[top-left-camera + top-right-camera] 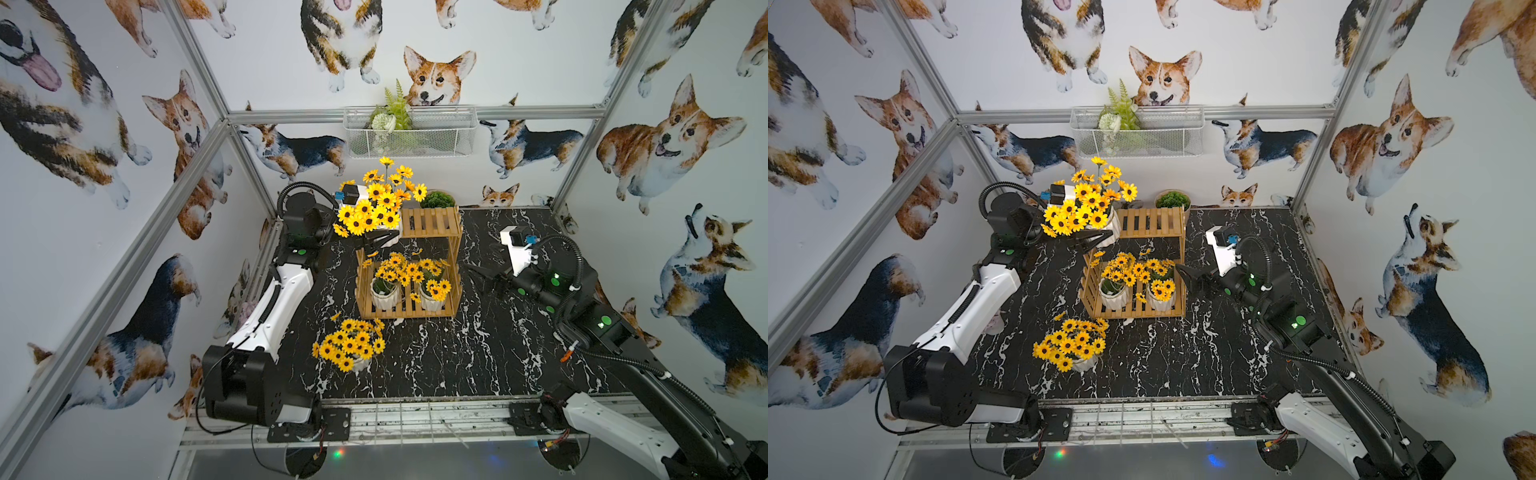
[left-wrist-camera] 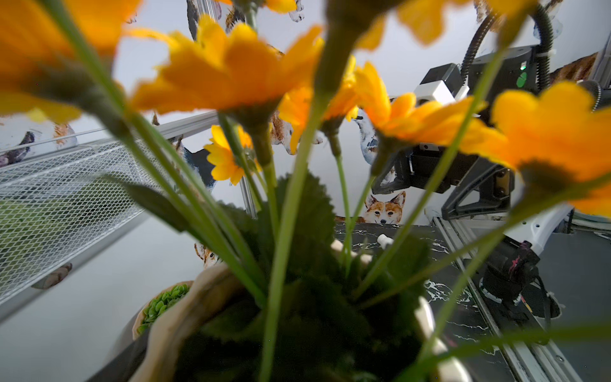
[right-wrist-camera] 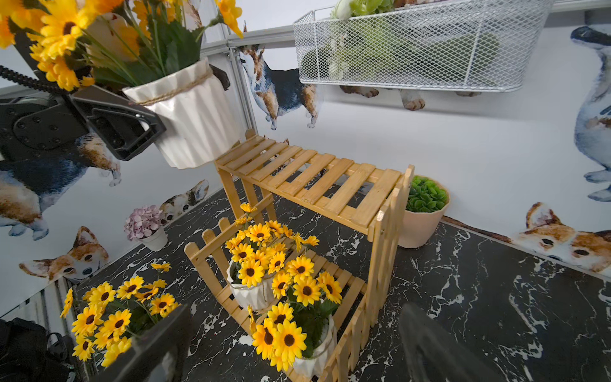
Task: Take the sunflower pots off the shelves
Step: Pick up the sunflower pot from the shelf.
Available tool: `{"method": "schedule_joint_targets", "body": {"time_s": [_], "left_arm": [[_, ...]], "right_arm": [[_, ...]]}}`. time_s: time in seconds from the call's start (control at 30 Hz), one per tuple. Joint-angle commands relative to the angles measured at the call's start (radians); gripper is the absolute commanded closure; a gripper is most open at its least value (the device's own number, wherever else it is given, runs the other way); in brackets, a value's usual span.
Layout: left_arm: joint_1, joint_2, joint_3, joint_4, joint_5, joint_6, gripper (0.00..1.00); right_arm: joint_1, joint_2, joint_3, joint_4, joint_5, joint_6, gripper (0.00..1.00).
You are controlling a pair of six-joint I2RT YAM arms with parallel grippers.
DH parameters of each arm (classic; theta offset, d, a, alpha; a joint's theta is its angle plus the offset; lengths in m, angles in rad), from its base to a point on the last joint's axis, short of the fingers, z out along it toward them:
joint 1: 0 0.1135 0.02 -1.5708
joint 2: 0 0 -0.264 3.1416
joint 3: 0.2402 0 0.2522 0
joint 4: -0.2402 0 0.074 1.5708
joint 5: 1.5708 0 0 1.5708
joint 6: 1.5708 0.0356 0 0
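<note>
Black marble table [image 1: 457, 353]: shelves [image 1: 432, 222], sunflower pot [image 1: 349, 345], foliage bowl [image 1: 437, 200].

Left wrist view: held sunflower pot [image 2: 175, 324] only blurred rim, body cut off by edge; blooms [image 2: 231, 72] blurred, cropped. Right wrist view: right gripper [image 3: 296, 317] fingers [image 3: 155, 344] dark blurs, cut off by edge. Both top views: table sunflower pot [image 1: 360, 365], 7 o'clock of shelves [image 1: 432, 222], nearly buried under own flowers; fern [image 1: 395, 104], 12 o'clock, lower stems indistinct behind wire basket [image 1: 436, 137] mesh.
</note>
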Motion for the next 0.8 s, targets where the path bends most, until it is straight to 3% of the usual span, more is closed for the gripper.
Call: {"method": "schedule_joint_targets", "body": {"time_s": [0.0, 0.53, 0.77], "left_arm": [[-0.022, -0.046, -0.031, -0.050, -0.007, 0.085, 1.00], [-0.215, -0.195, -0.230, -0.119, -0.222, 0.220, 1.00], [-0.279, -0.212, -0.334, -0.005, -0.274, 0.173, 1.00]], "right_arm": [[-0.001, -0.002, 0.007, -0.039, 0.084, 0.027, 0.00], [-0.002, -0.001, 0.006, -0.072, 0.199, 0.090, 0.00], [-0.002, -0.005, 0.022, -0.076, 0.226, 0.128, 0.00]]}}
